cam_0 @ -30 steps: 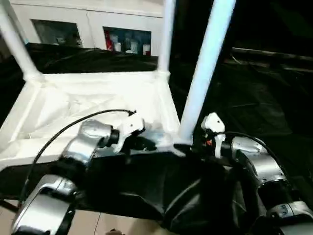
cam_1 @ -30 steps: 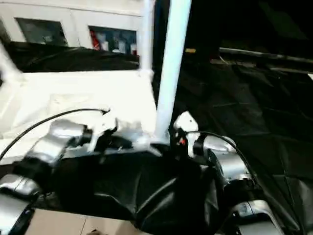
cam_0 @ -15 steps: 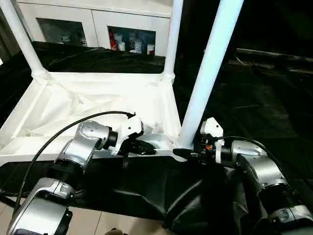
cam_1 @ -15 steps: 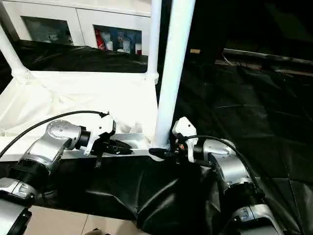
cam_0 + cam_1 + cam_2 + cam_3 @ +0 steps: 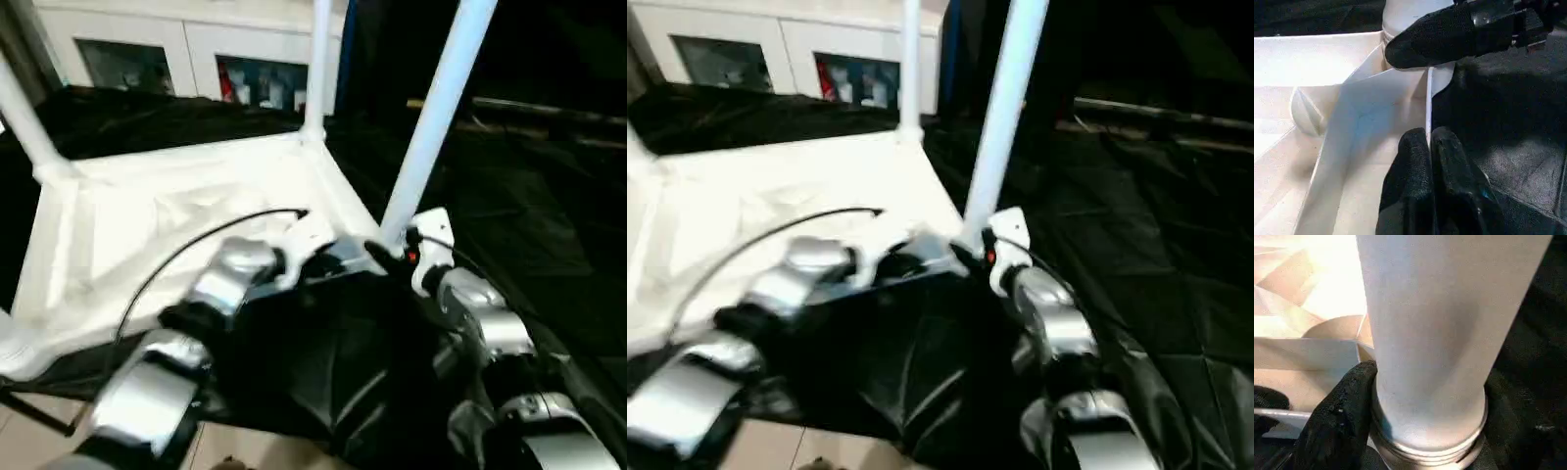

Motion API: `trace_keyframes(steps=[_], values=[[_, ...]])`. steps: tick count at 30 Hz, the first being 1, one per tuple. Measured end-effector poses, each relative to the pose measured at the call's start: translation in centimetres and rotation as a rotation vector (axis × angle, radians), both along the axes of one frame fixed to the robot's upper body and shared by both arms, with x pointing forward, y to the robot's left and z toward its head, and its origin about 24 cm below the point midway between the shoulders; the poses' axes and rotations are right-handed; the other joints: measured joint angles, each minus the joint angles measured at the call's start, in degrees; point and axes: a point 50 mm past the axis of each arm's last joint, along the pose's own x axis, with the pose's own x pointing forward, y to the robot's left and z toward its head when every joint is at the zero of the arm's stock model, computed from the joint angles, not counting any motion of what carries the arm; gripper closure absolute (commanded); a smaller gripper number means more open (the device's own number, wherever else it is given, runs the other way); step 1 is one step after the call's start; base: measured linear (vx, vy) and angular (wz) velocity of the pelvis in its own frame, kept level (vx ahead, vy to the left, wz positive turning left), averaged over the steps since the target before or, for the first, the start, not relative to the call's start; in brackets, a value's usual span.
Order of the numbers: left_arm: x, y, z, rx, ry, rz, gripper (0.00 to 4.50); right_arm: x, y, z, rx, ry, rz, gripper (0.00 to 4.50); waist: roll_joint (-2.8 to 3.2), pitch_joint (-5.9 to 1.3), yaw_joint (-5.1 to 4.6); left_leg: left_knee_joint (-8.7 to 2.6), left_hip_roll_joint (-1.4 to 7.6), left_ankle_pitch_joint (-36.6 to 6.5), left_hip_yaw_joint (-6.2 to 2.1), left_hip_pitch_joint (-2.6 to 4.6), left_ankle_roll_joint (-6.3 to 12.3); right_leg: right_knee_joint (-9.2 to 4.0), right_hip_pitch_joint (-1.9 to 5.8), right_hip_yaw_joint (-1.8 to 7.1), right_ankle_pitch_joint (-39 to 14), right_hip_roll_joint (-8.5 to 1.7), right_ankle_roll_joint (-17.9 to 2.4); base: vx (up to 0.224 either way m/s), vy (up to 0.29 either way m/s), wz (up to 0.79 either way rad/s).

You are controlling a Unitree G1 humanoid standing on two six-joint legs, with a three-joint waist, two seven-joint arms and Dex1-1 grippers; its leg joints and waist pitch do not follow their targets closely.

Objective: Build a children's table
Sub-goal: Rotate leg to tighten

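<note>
The children's table lies upside down on the black-draped work table, its white tabletop (image 5: 176,196) askew with the ribbed underside up. White legs stand in its corners: the near right leg (image 5: 431,117), a far leg (image 5: 318,59) and a left leg (image 5: 24,117). My left gripper (image 5: 1428,134) is shut on the tabletop's thin rim wall (image 5: 1428,93), close to the near right corner. My right gripper (image 5: 1430,401) grips the near right leg (image 5: 1440,308) at its base collar. One of its fingers (image 5: 1347,406) presses against the collar.
Black cloth (image 5: 529,196) covers the work table to the right and in front of me. A white cabinet (image 5: 196,59) with glass doors stands behind. A black cable (image 5: 186,255) arcs over my left forearm. Pale floor (image 5: 29,441) shows below the table's near edge.
The tabletop's near right corner has moved away from me with both grippers on it. The tabletop now lies skewed instead of square to me. The picture has shifted a little too.
</note>
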Motion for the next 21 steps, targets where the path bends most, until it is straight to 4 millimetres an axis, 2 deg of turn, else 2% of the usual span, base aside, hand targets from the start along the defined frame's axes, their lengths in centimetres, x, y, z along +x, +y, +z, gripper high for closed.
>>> trace_keyframes(steps=[1, 2, 3, 6, 9, 17, 21], values=[[0.0, 0.0, -0.1, -0.001, 0.001, 0.001, 4.5, 0.0, 0.0, 0.0, -0.004, -0.009, 0.001, 1.79, 0.02, 0.0, 0.0, 0.01, 0.0, 0.0, 0.0, 0.07, 0.0, 0.0, 0.07, 0.0, 0.0, -0.01, 0.0, 0.0, 0.0, 0.0], [0.0, 0.0, 0.0, -0.002, 0.0, 0.0, 4.5, 0.0, 0.0, 0.0, -0.004, -0.013, 0.001, 1.24, 0.04, 0.02, 0.0, 0.01, 0.0, 0.0, 0.0, 0.07, 0.0, -0.01, 0.08, 0.01, 0.0, -0.02, 0.0, 0.0, 0.0, 0.0], [0.0, 0.0, 0.0, -0.002, 0.0, -0.002, 4.5, 0.0, 0.0, 0.0, -0.005, -0.017, 0.002, 1.1, 0.06, 0.03, -0.01, 0.01, -0.01, 0.0, 0.0, 0.07, 0.0, -0.01, 0.07, 0.01, 0.0, -0.02, 0.0, 0.0, 0.0, 0.0], [0.0, 0.4, 0.1, -0.001, -0.005, -0.021, 4.5, -0.1, 0.1, 0.1, 0.003, -0.026, 0.041, 0.88, 0.09, 0.05, -0.08, -0.02, 0.0, 0.0, 0.0, 0.03, 0.0, -0.01, 0.03, -0.01, 0.0, -0.02, 0.0, 0.0, 0.0, 0.0], [-0.2, 1.3, 0.1, -0.003, 0.0, -0.063, 4.5, -0.8, -0.8, 0.2, -0.01, -0.029, 0.173, 0.65, 0.12, 0.07, -0.05, -0.1, 0.02, 0.0, 0.0, 0.0, 0.0, -0.02, -0.01, -0.06, -0.01, 0.0, 0.01, 0.0, 0.0, 0.0], [-1.6, 4.9, 0.3, 0.0, 0.046, -0.22, 4.5, -2.8, -1.8, 0.7, -0.044, -0.001, 0.543, 0.65, 0.11, 0.09, -0.67, -0.1, 0.07, 0.0, 0.01, 0.03, 0.0, -0.02, -0.03, -0.06, -0.01, 0.03, 0.01, 0.0, 0.0, 0.0], [-2.5, 6.3, 0.4, 0.001, 0.095, -0.302, 4.5, -3.5, -1.2, 1.4, -0.008, -0.015, 0.675, 0.65, 0.11, 0.11, -0.14, -0.11, 0.1, 0.0, 0.02, -0.08, 0.0, -0.02, -0.12, -0.1, -0.01, 0.04, 0.01, 0.0, 0.0, 0.0]])
